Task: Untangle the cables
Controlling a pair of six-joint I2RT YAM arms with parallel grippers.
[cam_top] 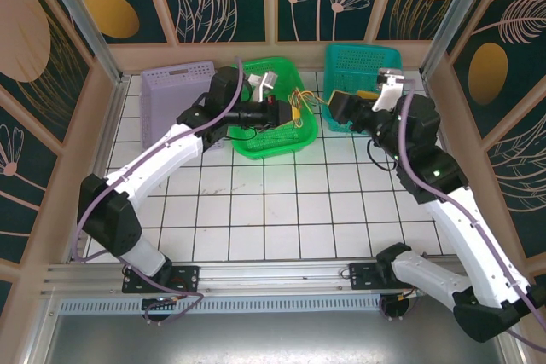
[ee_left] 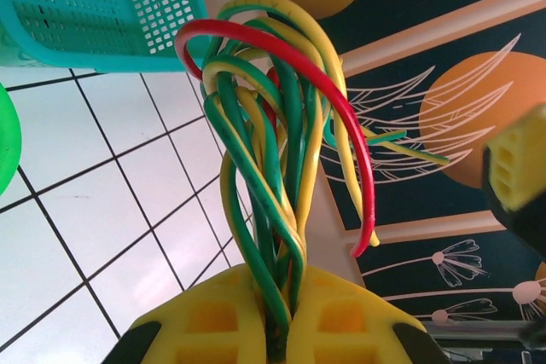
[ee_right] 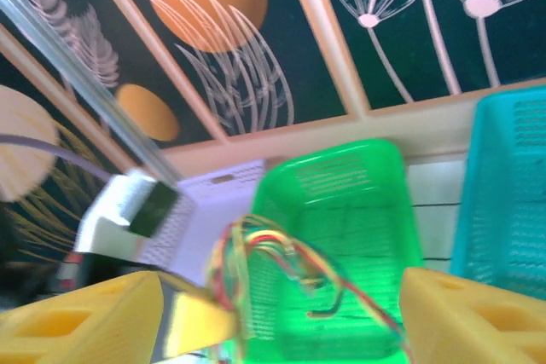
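Observation:
The cables (ee_left: 273, 125) are a twisted bundle of green, yellow and red wires. My left gripper (ee_left: 281, 313) is shut on the bundle's lower end, and the wires fan upward from its yellow fingers. In the top view the left gripper (cam_top: 288, 112) holds the cables (cam_top: 300, 101) over the right side of the green basket (cam_top: 273, 153). My right gripper (cam_top: 328, 106) sits just right of them. In the right wrist view the right gripper (ee_right: 277, 296) stands open, its yellow fingers (ee_right: 473, 321) far apart. The blurred cables (ee_right: 281, 262) hang between them, touching neither.
A teal basket (cam_top: 358, 57) stands at the back right, close behind my right gripper. A purple basket (cam_top: 175, 91) stands at the back left, beside the green one. White tiled table stretches toward the arm bases. Patterned walls close in the back and sides.

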